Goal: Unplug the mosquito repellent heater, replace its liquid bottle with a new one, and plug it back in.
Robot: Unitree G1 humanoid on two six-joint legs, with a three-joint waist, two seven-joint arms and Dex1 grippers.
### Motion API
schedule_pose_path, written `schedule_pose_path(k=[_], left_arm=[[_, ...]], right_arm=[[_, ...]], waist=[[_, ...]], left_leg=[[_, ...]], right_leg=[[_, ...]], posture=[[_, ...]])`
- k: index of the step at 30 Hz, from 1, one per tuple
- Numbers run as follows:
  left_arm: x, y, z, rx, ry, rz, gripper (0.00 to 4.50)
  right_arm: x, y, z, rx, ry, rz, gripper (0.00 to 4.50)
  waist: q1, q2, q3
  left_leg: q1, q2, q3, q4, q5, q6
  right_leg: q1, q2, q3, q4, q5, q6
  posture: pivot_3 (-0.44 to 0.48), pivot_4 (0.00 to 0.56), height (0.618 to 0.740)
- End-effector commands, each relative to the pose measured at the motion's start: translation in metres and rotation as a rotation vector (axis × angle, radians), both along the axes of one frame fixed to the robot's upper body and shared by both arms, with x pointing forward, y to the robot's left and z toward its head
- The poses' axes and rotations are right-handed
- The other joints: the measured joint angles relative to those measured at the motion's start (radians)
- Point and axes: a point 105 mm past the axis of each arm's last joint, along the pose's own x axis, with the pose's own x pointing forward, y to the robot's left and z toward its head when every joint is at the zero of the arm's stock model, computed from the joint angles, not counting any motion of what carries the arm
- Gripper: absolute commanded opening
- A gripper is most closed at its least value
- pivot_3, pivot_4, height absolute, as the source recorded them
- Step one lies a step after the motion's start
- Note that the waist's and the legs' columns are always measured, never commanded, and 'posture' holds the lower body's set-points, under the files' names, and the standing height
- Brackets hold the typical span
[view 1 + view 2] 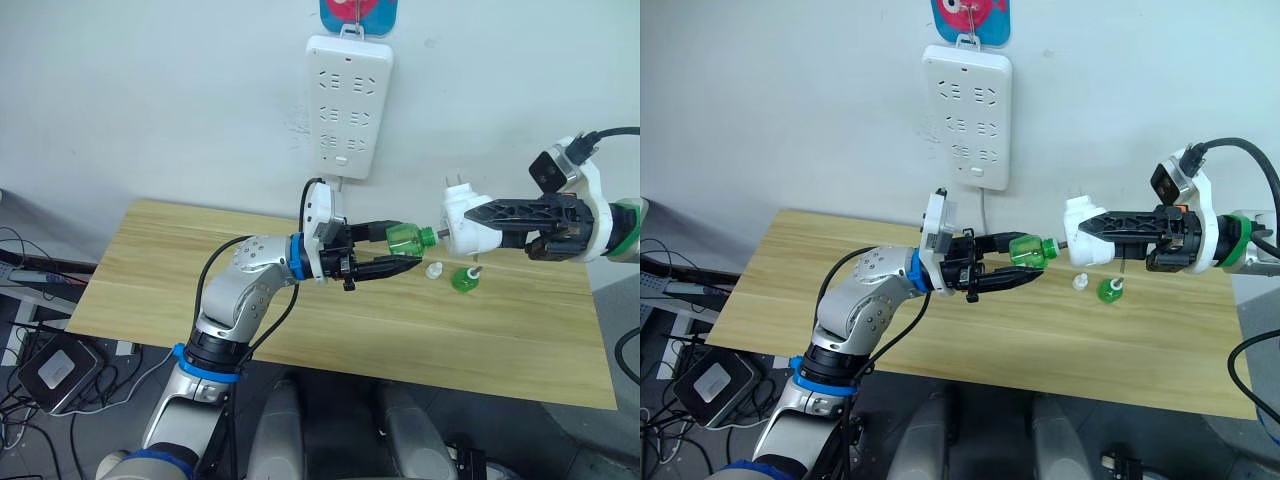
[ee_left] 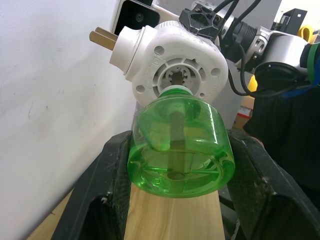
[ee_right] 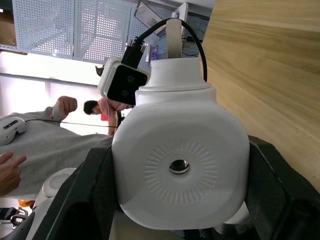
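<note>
1. We see the left gripper (image 1: 400,252) pinching a green liquid bottle (image 1: 408,238) above the wooden table (image 1: 180,280).
2. We see the right gripper (image 1: 478,222) clamped around the mosquito repellent heater (image 1: 462,222), held in the air, unplugged, plug prongs pointing up.
3. The bottle's neck sits at the heater's underside socket.
4. A second green bottle (image 1: 464,279) and a small white cap (image 1: 434,270) lie on the table just below the heater.
5. A white power strip (image 1: 347,105) hangs on the wall.

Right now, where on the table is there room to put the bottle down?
The wooden table is bare along the robot's left half, and along the near edge in front. It is crowded toward the far right, where another green bottle and a small white cap lie, under the heater and the green bottle held above.
</note>
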Motion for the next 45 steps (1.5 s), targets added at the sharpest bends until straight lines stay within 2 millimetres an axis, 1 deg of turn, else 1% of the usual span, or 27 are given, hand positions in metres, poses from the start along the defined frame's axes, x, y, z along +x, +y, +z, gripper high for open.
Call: schedule_pose_path(k=[1,4,9,15,20,24,28,31,34,40,41,42,43,44,45], left_arm=[[-0.006,-0.007,0.013,-0.028,-0.055,-0.028,2.28],[-0.013,-0.010,0.022,-0.058,-0.060,-0.067,2.28],[-0.019,-0.010,0.027,-0.066,-0.064,-0.091,2.28],[-0.014,-0.012,0.019,-0.033,-0.070,-0.062,2.28],[-0.015,-0.016,0.014,-0.024,-0.067,-0.069,2.28],[-0.017,-0.021,0.012,-0.021,-0.071,-0.086,2.28],[-0.020,-0.024,0.010,-0.012,-0.077,-0.101,2.28],[-0.021,-0.025,0.008,0.003,-0.084,-0.110,2.28],[-0.020,-0.024,0.007,0.000,-0.083,-0.111,2.28],[-0.018,-0.024,0.009,-0.020,-0.081,-0.095,2.28],[-0.017,-0.024,0.009,-0.018,-0.083,-0.089,2.28],[-0.015,-0.023,0.009,-0.018,-0.084,-0.082,2.28],[-0.014,-0.023,0.010,-0.020,-0.085,-0.075,2.28],[-0.013,-0.022,0.011,-0.021,-0.086,-0.069,2.28],[-0.012,-0.021,0.012,-0.023,-0.087,-0.064,2.28]], right_arm=[[-0.007,0.003,0.011,0.020,-0.049,0.030,2.98],[-0.006,0.004,0.009,0.012,-0.052,0.025,2.98],[-0.004,0.002,0.008,0.002,-0.056,0.000,2.98],[-0.008,0.006,0.009,0.002,-0.067,0.034,2.98],[-0.010,0.013,0.012,-0.016,-0.105,0.053,2.98],[-0.011,0.023,0.012,-0.041,-0.153,0.064,2.98],[-0.017,0.032,0.010,-0.096,-0.194,0.090,2.98],[-0.020,0.037,0.013,-0.096,-0.223,0.109,2.98],[-0.024,0.039,0.015,-0.090,-0.231,0.143,2.98],[-0.028,0.037,0.011,-0.083,-0.206,0.164,2.98],[-0.026,0.035,0.008,-0.088,-0.194,0.141,3.70],[-0.024,0.031,0.004,-0.093,-0.178,0.120,3.94],[-0.024,0.028,0.001,-0.101,-0.163,0.105,4.31],[-0.024,0.025,-0.003,-0.112,-0.149,0.093,4.46],[-0.025,0.023,-0.005,-0.119,-0.140,0.089,4.46]], waist=[[0.000,0.000,0.000],[0.000,0.000,0.000],[0.000,0.000,0.000],[0.000,0.000,0.000],[0.000,0.000,0.000],[-0.001,0.000,0.000],[-0.001,0.000,0.000],[0.000,0.000,0.000],[-0.001,0.000,0.000],[-0.001,0.000,0.000],[-0.001,0.000,0.000],[0.000,0.000,0.000],[0.000,0.000,0.000],[0.001,0.000,0.000],[0.001,0.000,0.000]], left_leg=[[0.000,0.000,0.000,0.000,0.000,0.000],[0.000,0.000,0.000,0.000,0.000,0.000],[0.000,0.000,0.000,0.000,0.000,0.000],[0.000,0.000,0.000,0.000,0.000,0.000],[0.000,0.000,0.000,0.000,0.000,0.000],[0.000,0.000,0.000,0.000,0.000,0.000],[0.000,0.000,0.000,0.000,0.000,0.000],[0.000,0.000,0.000,0.000,0.000,0.000],[0.000,0.000,0.000,0.000,0.000,0.000],[0.000,0.000,0.000,0.000,0.000,0.000],[0.000,0.000,0.000,0.000,0.000,0.000],[0.000,0.000,0.000,0.000,0.000,0.000],[0.000,0.000,0.000,0.000,0.000,0.000],[0.000,0.000,0.000,0.000,0.000,0.000],[-0.001,0.000,-0.001,0.000,0.000,0.000]], right_leg=[[0.000,0.000,0.000,0.000,0.000,0.000],[0.000,0.000,0.000,0.000,0.000,0.000],[0.000,0.000,0.000,0.000,0.000,0.000],[0.000,0.000,0.000,0.000,0.000,0.000],[0.000,0.000,0.000,0.000,0.000,0.000],[0.000,0.000,0.000,0.000,0.000,0.000],[0.000,0.000,0.000,0.000,0.000,0.000],[0.000,0.000,0.000,0.000,0.000,0.000],[0.000,0.000,0.000,0.000,0.000,0.000],[0.000,0.000,0.000,0.000,0.000,0.000],[0.000,0.000,0.000,0.000,0.000,0.000],[0.000,0.000,0.000,0.000,0.000,0.000],[0.000,0.000,0.000,0.000,0.000,0.000],[0.000,0.000,0.000,0.000,0.000,0.000],[0.000,0.000,-0.001,0.000,0.000,0.000]], posture=[[-0.016,0.325,0.740],[-0.016,0.325,0.740],[-0.016,0.325,0.740],[-0.017,0.322,0.740],[-0.017,0.322,0.740],[-0.021,0.319,0.740],[-0.028,0.315,0.740],[-0.035,0.311,0.740],[-0.037,0.309,0.740],[-0.033,0.307,0.740],[-0.031,0.307,0.740],[-0.031,0.307,0.740],[-0.031,0.307,0.740],[-0.031,0.307,0.740],[-0.031,0.307,0.740]])
